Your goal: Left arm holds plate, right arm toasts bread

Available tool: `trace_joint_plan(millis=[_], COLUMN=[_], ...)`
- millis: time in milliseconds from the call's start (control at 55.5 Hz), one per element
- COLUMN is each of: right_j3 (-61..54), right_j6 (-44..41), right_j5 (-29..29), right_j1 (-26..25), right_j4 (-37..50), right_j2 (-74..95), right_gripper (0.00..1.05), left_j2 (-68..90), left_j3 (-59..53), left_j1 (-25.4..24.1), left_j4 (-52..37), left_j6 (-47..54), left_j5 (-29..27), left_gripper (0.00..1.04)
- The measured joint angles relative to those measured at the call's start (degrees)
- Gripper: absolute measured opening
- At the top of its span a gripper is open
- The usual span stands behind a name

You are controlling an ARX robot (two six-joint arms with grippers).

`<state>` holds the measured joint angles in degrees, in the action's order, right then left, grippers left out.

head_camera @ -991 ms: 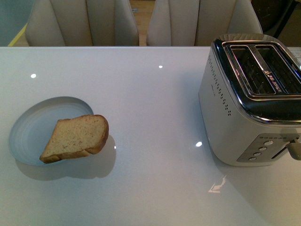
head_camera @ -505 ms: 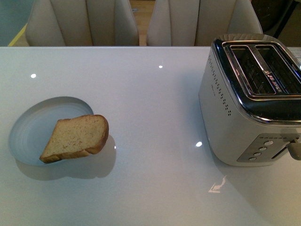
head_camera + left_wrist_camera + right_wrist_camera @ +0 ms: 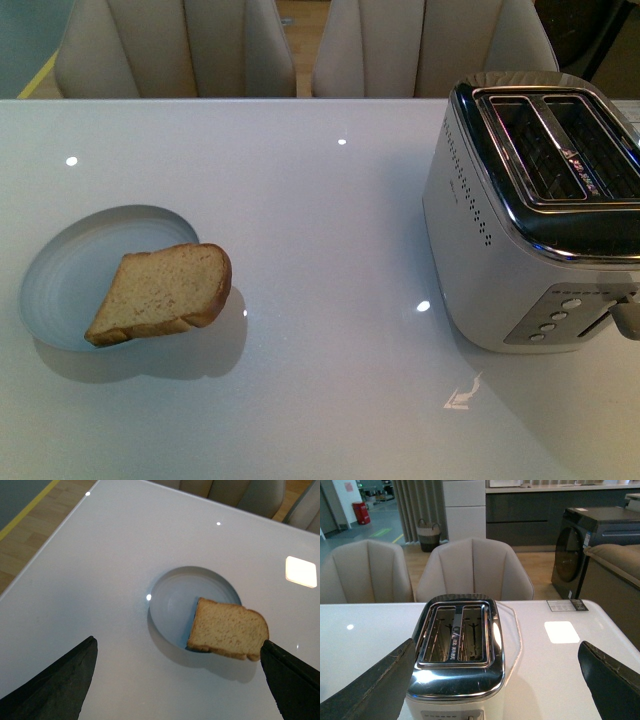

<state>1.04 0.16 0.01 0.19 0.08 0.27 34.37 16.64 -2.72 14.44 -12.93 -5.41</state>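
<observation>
We found the bread (image 3: 160,292) lying half on the plate (image 3: 70,270), at the left of the white worktop (image 3: 320,250); one corner sat down in the plate's well, while the rounded end overhung the rim on the side facing the toaster (image 3: 500,250) and threw a shadow on the worktop. That overhang looked useful to us, since it offered a free edge to grip without scraping the plate. The toaster stood well apart at the right, both slots (image 3: 555,145) facing up and empty, so either could take the slice. Neither arm showed in the front view.

From the left wrist view, the left claw (image 3: 177,643) hung above the plate with its jaws spread wide, pinching nothing and touching nothing; we judged it poised over the plate because steadying the plate was its job. The right claw (image 3: 496,645) was likewise spread and empty, looking down over the toaster rather than the bread.

We took the task as not yet begun. The bare far rim of the plate, away from the slice, seemed the sensible place for the left claw to close; the right claw would have to cross to the slice. The glossy worktop suggested the plate might slide if the bread were pulled before the plate was held.
</observation>
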Motion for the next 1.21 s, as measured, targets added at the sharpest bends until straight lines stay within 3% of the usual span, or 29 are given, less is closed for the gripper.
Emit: trace_joint_plan(millis=[108, 198, 469, 901, 1208], right_j3=[0.0, 0.0, 0.0, 0.0, 0.0], right_j6=[0.0, 0.0, 0.0, 0.0, 0.0], right_j5=[0.0, 0.0, 0.0, 0.0, 0.0], right_j1=[0.0, 0.0, 0.0, 0.0, 0.0], right_j4=[0.0, 0.0, 0.0, 0.0, 0.0], right_j2=[0.0, 0.0, 0.0, 0.0, 0.0], right_gripper=[0.96, 0.96, 0.96, 0.96, 0.96], left_j2=[15.3, 29.1, 58.1, 84.5, 96.6], left_j3=[1.7, 4.2, 10.7, 18.6, 27.8], left_j1=[-6.6, -9.9, -12.8, -12.5, -9.1], left_j4=[-12.3, -21.4, -35.3, -41.2, -40.4], left_j6=[0.8, 0.6, -5.1, -12.2, -13.5], left_j5=[7.6, 10.9, 13.8, 10.4, 8.7], left_gripper=[0.97, 0.97, 0.97, 0.97, 0.97])
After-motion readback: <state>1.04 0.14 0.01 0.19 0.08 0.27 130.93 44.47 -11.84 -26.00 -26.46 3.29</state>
